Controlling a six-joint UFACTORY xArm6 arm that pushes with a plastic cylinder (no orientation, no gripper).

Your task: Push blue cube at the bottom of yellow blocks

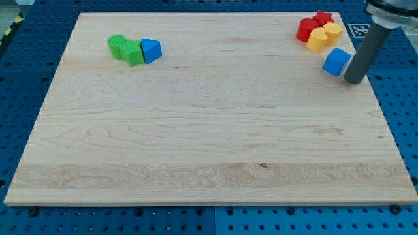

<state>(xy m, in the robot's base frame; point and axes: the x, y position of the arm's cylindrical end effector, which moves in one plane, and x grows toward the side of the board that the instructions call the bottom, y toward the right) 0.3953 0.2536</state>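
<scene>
The blue cube [336,62] lies near the view's top right, just below two yellow blocks [318,40] [332,31]. My tip [353,81] stands just right of the blue cube and a little below it, touching or nearly touching its right side. The rod rises up and to the right from there. Two red blocks [307,29] [322,17] sit against the yellow ones on their left and top.
At the view's top left, two green blocks [118,46] [133,52] sit together with a second blue block [151,50] against their right side. The board's right edge [375,85] runs close behind my tip.
</scene>
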